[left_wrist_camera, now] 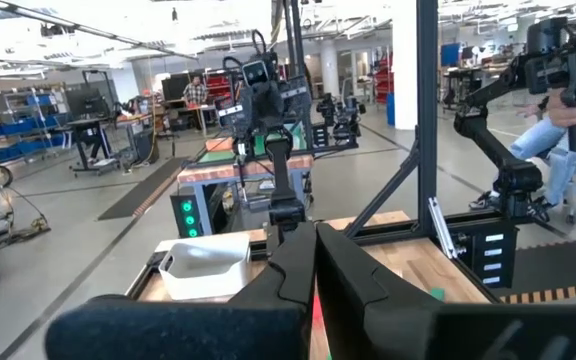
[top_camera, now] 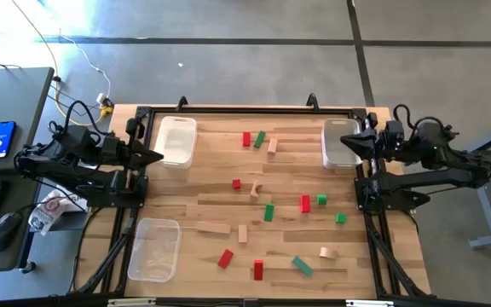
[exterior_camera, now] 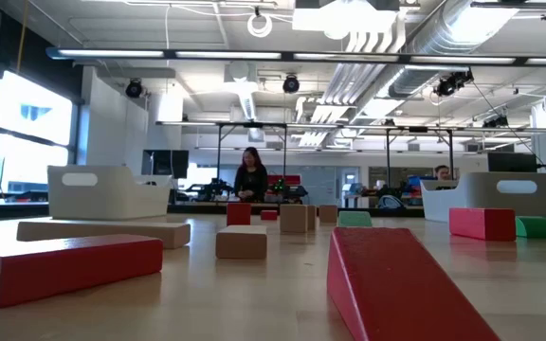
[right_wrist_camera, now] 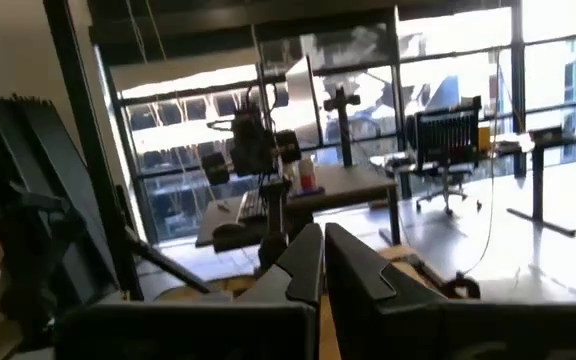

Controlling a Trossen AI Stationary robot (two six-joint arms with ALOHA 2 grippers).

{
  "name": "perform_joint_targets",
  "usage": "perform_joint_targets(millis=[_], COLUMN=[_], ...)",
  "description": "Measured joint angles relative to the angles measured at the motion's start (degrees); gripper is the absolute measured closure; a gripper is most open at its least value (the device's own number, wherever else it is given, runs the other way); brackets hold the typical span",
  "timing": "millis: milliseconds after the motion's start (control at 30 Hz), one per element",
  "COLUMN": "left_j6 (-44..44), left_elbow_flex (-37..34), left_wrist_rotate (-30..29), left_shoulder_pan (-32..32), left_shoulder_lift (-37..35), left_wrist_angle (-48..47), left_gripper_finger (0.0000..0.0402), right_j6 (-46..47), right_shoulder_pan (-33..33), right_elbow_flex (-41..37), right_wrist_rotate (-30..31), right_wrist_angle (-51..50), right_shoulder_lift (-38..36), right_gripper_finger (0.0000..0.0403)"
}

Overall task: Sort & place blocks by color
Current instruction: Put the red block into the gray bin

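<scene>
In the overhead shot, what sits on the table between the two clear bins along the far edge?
High view: between the left bin and right bin lie a red block, green block and plain wood block.

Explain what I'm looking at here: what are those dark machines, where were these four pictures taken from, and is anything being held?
These are two robot arms at a wooden table. One picture looks straight down, one sits at table height, and two come from cameras on the arms' wrists. The left gripper and right gripper are both shut and hold nothing, parked at opposite table edges. Scattered between them lie small red, green and plain wooden blocks, unsorted. Three clear plastic bins stand near the table's edges, and no blocks show in them yet.
</scene>
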Motion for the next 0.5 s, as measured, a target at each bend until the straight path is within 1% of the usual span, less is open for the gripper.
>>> perform_joint_targets(millis=[133,233,367,500], left_j6=[0.0,0.0,0.0,0.0], left_elbow_flex=[0.0,0.0,0.0,0.0], left_wrist_rotate=[0.0,0.0,-0.9,-1.5], left_shoulder_pan=[0.0,0.0,0.0,0.0], left_shoulder_lift=[0.0,0.0,0.0,0.0], left_wrist_angle=[0.0,-0.1,-0.1,-0.4], left_gripper_finger=[0.0401,0.0401,0.0401,0.0401], right_j6=[0.0,2.6,4.9,12.3], right_shoulder_pan=[0.0,0.0,0.0,0.0], right_elbow_flex=[0.0,0.0,0.0,0.0], right_wrist_rotate=[3.5,5.7,5.7,5.7], right_wrist_angle=[1.3,1.3,0.1,-3.9], right_shoulder_lift=[1.7,3.6,6.6,8.5], right_gripper_finger=[0.0371,0.0346,0.0314,0.0294])
